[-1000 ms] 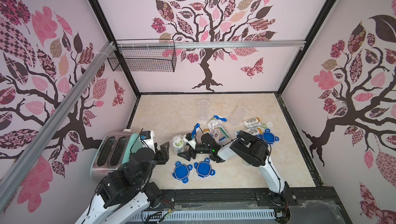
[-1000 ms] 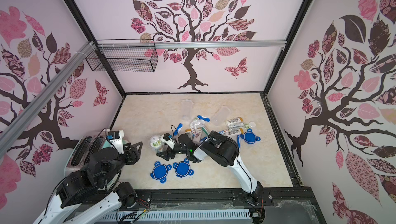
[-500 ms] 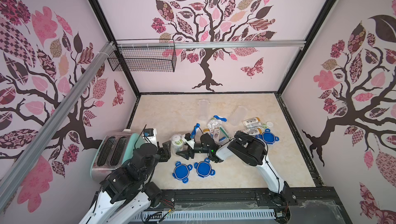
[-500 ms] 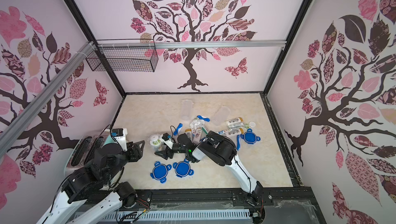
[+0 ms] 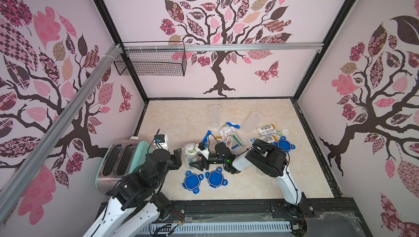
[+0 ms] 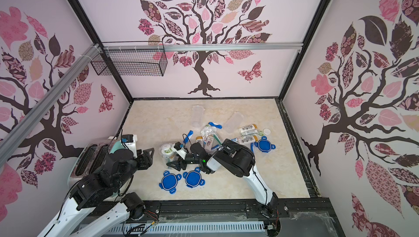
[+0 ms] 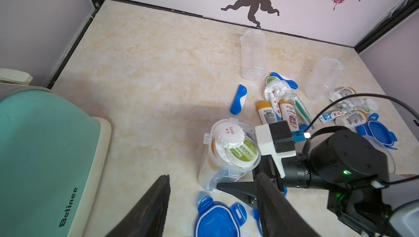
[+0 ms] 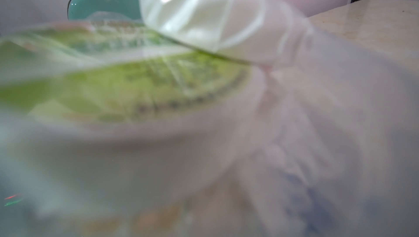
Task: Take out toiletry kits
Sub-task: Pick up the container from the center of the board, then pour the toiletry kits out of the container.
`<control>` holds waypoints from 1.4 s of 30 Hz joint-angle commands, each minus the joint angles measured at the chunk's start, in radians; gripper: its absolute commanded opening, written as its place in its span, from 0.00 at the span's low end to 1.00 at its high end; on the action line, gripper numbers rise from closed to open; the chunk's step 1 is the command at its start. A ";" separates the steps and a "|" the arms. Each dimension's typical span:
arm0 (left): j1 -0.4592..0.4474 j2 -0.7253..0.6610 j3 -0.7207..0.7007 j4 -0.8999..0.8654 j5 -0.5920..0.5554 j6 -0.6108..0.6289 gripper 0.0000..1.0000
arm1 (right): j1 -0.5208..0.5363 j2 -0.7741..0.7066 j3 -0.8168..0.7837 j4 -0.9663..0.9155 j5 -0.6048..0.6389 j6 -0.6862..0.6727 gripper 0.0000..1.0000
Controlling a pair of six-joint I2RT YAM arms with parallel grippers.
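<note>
A clear jar (image 5: 190,154) (image 7: 210,174) stands open left of centre, packed with toiletry kit pieces: a white soap tub (image 7: 229,132) and a green-labelled towel tub (image 7: 243,153). My right gripper (image 5: 193,162) reaches in low from the right with the jar between its jaws. Its near finger (image 7: 238,190) lies against the jar's lower wall and the far one is hidden. The right wrist view is a blur of that jar. My left gripper (image 7: 213,201) (image 5: 178,158) hovers open just left of the jar. More kit bottles and tubes (image 5: 229,141) (image 5: 266,130) lie loose.
Two empty clear jars (image 5: 215,115) (image 5: 251,122) lie on their sides further back. Blue clip lids (image 5: 192,181) (image 5: 215,179) (image 5: 283,145) lie flat. A blue folding toothbrush (image 7: 238,98) is near the jar. A mint toaster (image 5: 118,161) stands at the left and a wire basket (image 5: 149,63) hangs on the wall.
The right gripper's jaws have narrowed around the jar. My left arm has shifted a little toward the jar, its gripper still open.
</note>
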 commanded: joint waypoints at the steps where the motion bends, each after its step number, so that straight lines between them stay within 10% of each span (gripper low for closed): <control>1: 0.005 0.019 -0.001 -0.004 -0.031 0.001 0.64 | -0.001 -0.110 -0.029 0.011 0.012 0.073 0.64; 27: 0.006 0.032 -0.015 0.026 0.013 0.016 0.65 | -0.010 -0.417 0.102 -1.045 0.073 -0.034 0.60; 42: 0.006 0.005 -0.019 0.039 0.028 0.022 0.65 | -0.010 -0.376 0.222 -1.258 0.119 -0.058 0.60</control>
